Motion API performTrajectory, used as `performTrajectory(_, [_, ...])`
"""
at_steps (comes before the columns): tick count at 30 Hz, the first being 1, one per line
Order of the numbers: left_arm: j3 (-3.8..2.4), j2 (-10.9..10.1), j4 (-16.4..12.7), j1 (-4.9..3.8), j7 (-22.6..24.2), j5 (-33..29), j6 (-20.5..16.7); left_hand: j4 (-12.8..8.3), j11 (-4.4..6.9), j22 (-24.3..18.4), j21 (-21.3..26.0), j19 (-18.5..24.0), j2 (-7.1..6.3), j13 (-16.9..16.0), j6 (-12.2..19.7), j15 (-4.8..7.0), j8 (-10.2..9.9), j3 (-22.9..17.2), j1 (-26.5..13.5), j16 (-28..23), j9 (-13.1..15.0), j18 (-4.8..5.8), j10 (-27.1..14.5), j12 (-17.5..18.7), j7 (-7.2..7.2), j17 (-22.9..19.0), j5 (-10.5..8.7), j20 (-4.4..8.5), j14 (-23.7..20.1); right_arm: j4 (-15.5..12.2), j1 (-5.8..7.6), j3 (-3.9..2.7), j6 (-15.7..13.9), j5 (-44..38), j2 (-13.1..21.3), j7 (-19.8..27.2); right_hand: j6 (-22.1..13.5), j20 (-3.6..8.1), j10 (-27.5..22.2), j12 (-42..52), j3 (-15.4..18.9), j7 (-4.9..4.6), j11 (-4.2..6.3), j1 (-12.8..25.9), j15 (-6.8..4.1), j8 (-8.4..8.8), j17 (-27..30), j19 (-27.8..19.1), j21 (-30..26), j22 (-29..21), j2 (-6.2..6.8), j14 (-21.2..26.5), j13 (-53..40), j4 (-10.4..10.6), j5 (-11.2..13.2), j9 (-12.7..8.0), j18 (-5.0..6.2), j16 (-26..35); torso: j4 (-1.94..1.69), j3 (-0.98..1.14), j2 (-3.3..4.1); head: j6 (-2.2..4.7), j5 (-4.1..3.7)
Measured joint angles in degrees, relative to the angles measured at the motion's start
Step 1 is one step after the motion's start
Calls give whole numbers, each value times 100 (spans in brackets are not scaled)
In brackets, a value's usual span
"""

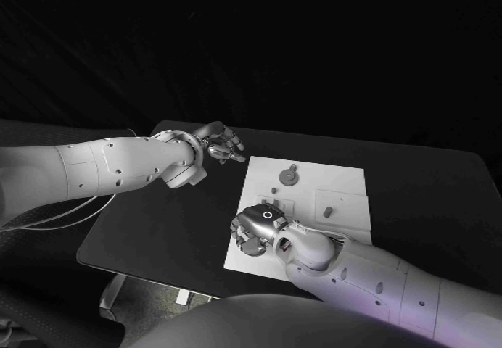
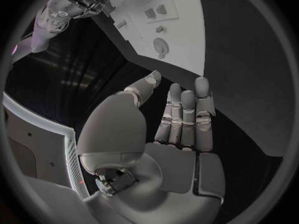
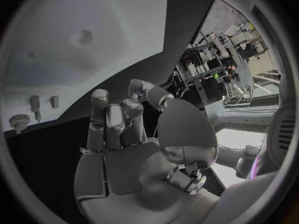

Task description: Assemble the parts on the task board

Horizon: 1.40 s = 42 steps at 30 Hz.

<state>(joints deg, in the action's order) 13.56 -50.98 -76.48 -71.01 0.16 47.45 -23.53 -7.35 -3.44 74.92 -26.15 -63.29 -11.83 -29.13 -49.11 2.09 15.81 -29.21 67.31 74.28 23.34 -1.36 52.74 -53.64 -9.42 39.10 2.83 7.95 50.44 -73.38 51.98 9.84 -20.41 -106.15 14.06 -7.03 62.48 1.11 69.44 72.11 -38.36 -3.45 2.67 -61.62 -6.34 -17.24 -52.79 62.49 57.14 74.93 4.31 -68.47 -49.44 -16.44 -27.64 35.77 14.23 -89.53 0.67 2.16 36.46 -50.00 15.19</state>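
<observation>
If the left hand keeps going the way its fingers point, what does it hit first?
Probably the task board: the left hand is open, its fingers aimed over bare black table at the board's near edge, roughly toward the round part. Height above the table is unclear.

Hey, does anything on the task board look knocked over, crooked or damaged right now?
Nothing stands out. The task board lies flat on the black table, with a round grey part and a small part resting on it. The left hand holds nothing; the right hand hovers over the board's near-left corner.

Dim, near-monochrome scene; bright white task board (image 1: pixel 303 210), black surroundings, strong fisheye bending in wrist views.
</observation>
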Motion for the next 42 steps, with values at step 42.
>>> performTrajectory(42, [1, -22, 16, 0, -1, 3, 1, 15, 1, 2, 0, -19, 0, 4, -22, 0, 0, 15, 1, 0, 4, 0, 1, 0, 12, 1, 0, 2, 1, -220, 1, 5, 65, 275, 214, 2, -25, -11, -1, 0, 1, -6, -1, 32, 1, 49, 102, 8, 0, -1, -32, 1, -3, -1, 58, -13, 6, 0, -1, -1, 0, 0, -19])
